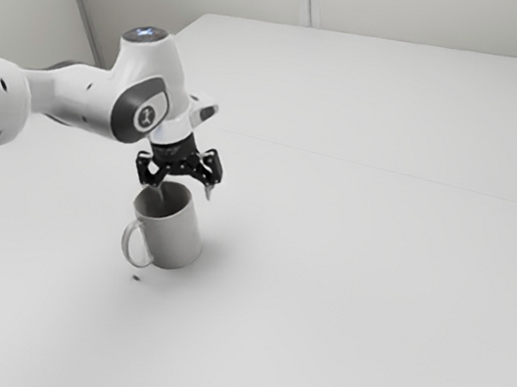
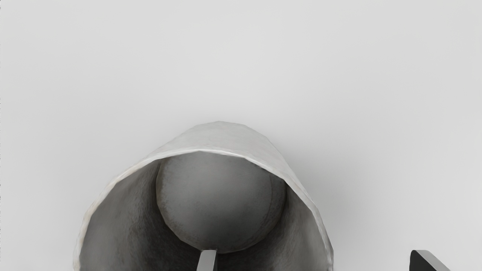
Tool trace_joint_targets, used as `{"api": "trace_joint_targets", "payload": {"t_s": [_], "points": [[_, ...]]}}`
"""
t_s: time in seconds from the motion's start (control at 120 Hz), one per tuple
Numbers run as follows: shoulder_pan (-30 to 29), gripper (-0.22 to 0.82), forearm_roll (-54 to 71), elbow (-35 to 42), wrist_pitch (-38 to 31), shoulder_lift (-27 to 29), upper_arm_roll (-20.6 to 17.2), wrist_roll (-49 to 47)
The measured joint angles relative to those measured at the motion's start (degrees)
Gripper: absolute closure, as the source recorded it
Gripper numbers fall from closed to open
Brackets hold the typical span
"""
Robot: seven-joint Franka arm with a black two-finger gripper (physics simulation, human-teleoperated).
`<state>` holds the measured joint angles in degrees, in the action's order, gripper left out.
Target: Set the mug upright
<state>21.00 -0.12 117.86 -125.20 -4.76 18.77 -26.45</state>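
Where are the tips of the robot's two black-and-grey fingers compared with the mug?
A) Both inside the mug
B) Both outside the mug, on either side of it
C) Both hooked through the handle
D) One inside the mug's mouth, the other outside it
D: the wrist view shows one fingertip within the mug's mouth, and the other beyond its rim, out over the table.

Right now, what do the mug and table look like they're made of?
Mug: probably ceramic with a satin grey-white finish, judging by its bright rim and mottled inside. Table: matte white, maybe laminate or painted board, judging by its even, reflection-free surface.
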Motion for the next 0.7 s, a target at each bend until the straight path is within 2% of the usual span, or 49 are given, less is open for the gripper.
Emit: {"api": "trace_joint_targets", "payload": {"t_s": [0.3, 0.333, 0.4, 0.442, 0.7], "points": [[-0.13, 0.01, -0.54, -3.51, 4.27, 3.58, -0.14, 1.76], [-1.24, 0.01, -0.4, -4.79, 4.79, 3.68, -1.26, 2.43], [-6.47, 0.01, -0.2, -7.7, 6.39, 3.84, -6.48, 4.13], [-7.99, 0.01, 0.06, -9.44, 7.4, 4.19, -7.96, 5.48], [-9.47, 0.0, 3.32, -21.79, 18.52, 5.39, -9.0, 14.4]]}}
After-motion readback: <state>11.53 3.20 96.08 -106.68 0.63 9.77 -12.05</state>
